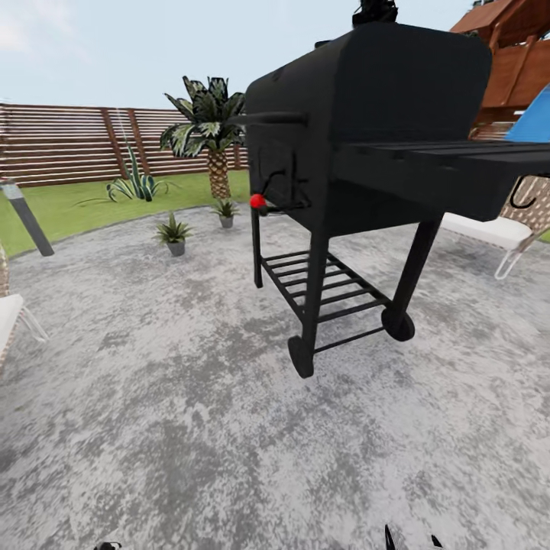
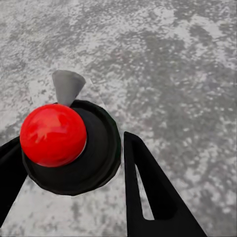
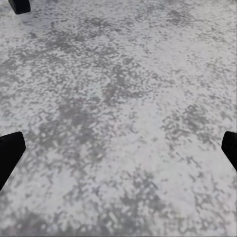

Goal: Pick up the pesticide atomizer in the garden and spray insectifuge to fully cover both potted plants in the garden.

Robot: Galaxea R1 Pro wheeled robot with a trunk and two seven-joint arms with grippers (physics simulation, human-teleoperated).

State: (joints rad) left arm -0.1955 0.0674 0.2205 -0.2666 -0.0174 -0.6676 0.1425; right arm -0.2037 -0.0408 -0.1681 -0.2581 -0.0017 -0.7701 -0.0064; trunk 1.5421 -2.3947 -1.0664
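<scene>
We are facing a big black wheeled barbecue grill [image 1: 359, 160] blocking the mottled grey paved patio [image 1: 153, 397]; two small grey-potted speckled plants [image 1: 174, 233] are sitting beyond it near the patio's lawn edge. Our left fingers [image 2: 148, 187] are clamped around a black-based red ball [image 2: 53, 134]; our right fingers [image 3: 10, 153] are spread apart.

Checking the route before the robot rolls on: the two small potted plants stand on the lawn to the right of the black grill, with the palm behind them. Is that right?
Not quite. The two potted plants stand to the left of the black grill, on the edge of the grey paved patio rather than to its right. The head view shows this. The palm is indeed behind them.
</scene>
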